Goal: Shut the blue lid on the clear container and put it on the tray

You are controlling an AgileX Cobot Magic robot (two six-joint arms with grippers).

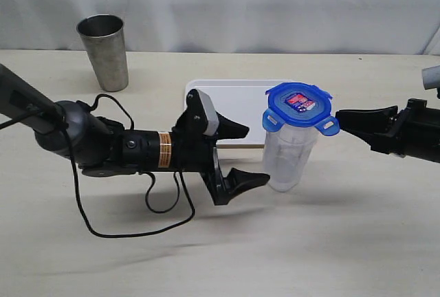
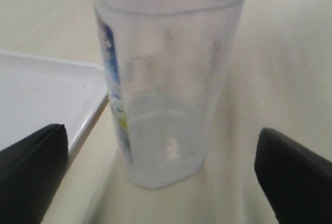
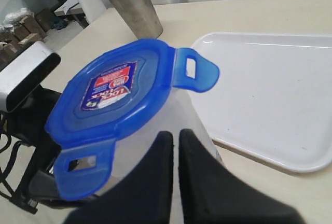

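Observation:
The clear container (image 1: 289,159) stands upright on the table just in front of the tray (image 1: 234,111). The blue lid (image 1: 300,107) sits on its mouth with the flaps sticking out sideways. My left gripper (image 1: 247,156) is open to the container's left, one finger by the tray edge and one lower, neither touching it. The left wrist view shows the container (image 2: 166,105) between the two spread fingers. My right gripper (image 1: 338,117) is shut with nothing in it, its tip just right of the lid's flap. In the right wrist view the closed fingertips (image 3: 166,146) sit just below the lid (image 3: 116,94).
A grey metal cup (image 1: 104,51) stands at the back left of the table. A black cable (image 1: 130,214) loops on the table under the left arm. The white tray (image 3: 270,94) lies behind the container.

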